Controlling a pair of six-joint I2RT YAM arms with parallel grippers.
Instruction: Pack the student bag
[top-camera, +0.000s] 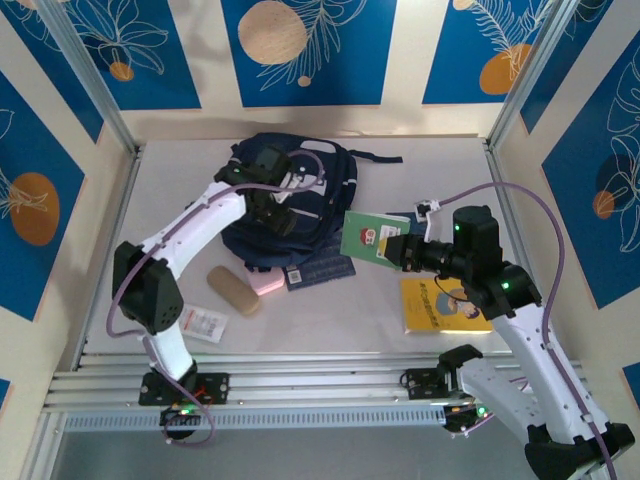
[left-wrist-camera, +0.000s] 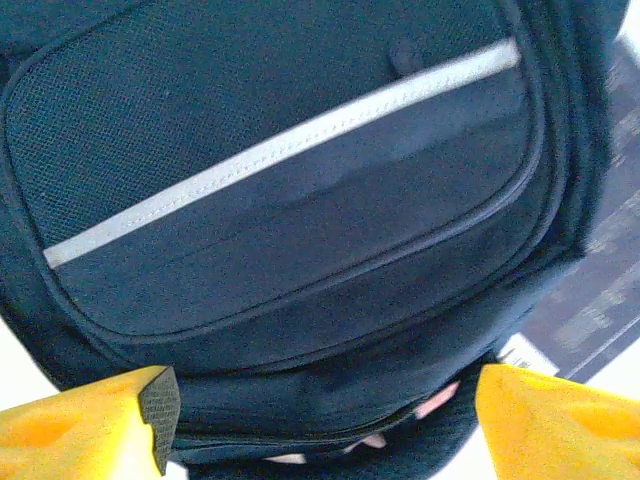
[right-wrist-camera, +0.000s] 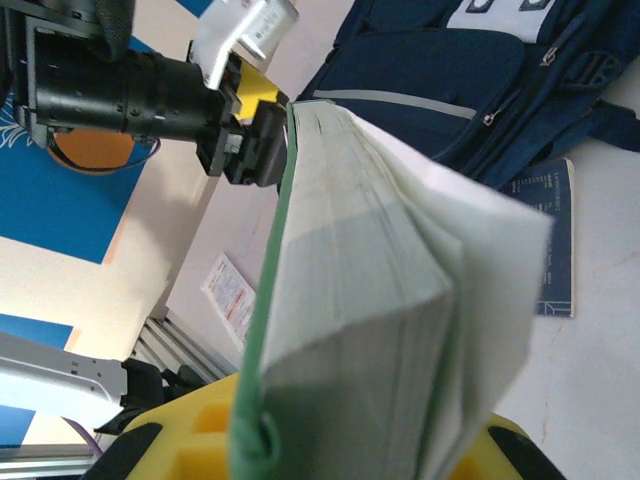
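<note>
Student bag (top-camera: 290, 200) lies flat beneath your left gripper (left-wrist-camera: 320, 425), which hangs spread over its front pocket (left-wrist-camera: 300, 200). Right of the bag, your right gripper (right-wrist-camera: 350, 440) pinches a green book (top-camera: 372, 235) by one edge; fanning pages may slip or snag.

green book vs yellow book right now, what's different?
The green book is clamped in the right gripper, raised off the table and tilted. The yellow book lies flat on the table. The green book is close to the bag, while the yellow book is farther right, partly under the right arm. One cover is green, the other yellow. Both have a picture on the front and are outside the bag.
</note>
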